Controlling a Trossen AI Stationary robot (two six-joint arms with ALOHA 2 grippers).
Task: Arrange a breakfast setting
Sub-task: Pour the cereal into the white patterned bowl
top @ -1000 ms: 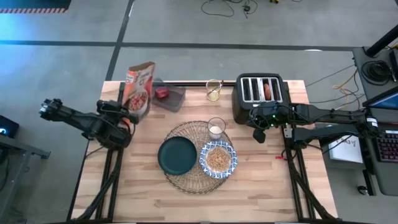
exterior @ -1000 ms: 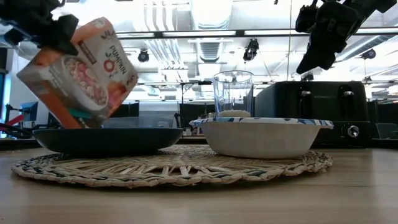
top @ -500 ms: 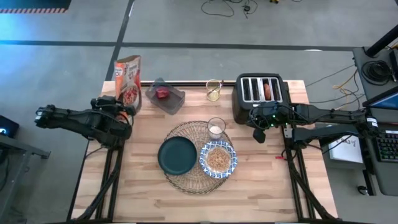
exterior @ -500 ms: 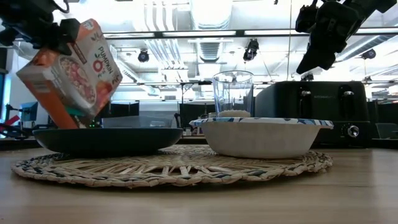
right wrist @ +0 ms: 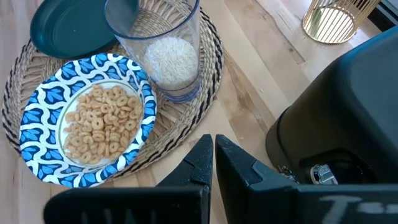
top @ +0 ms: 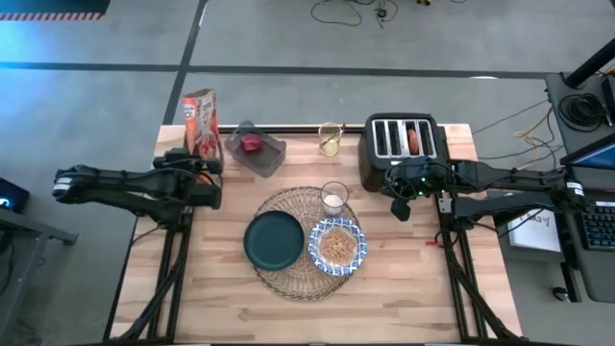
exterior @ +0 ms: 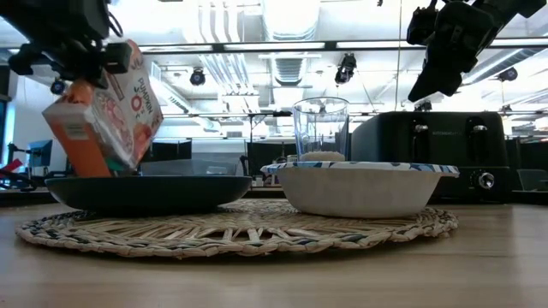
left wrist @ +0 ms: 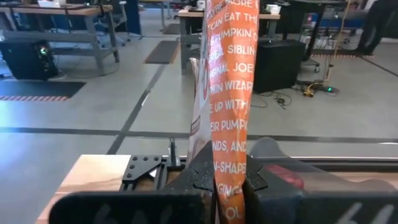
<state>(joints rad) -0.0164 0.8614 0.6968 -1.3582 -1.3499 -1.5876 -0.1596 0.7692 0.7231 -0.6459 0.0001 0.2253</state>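
Note:
My left gripper (top: 204, 161) is shut on an orange cereal box (top: 200, 123) over the table's far left corner; the box shows tilted in the low view (exterior: 104, 109). The round straw placemat (top: 303, 245) lies mid-table. On it rest the dark teal plate (top: 274, 240), the blue-and-white bowl (top: 336, 245) holding cereal rings, and the clear glass (top: 333, 198) with white contents. My right gripper (top: 402, 210) is shut and empty, up beside the toaster's near side. No spoon shows. My left gripper pinches the cereal box between its two fingers, one on each broad face, at the narrow orange side (left wrist: 229, 177) that faces the wrist. The fingers (left wrist: 199, 177) come level from the table's near side. The plate hides the box's lower end in the low view.
A black four-slot toaster (top: 404, 144) stands at the far right. A gold wire cup (top: 330, 139) and a clear container with something red (top: 255, 146) stand along the far edge. Bare wood lies near and to both sides of the placemat.
My left gripper has carried the cereal box toward the table's far left corner and turned it. The box, which lay tilted with its printed face up, now stands closer to upright. The right arm has kept still.

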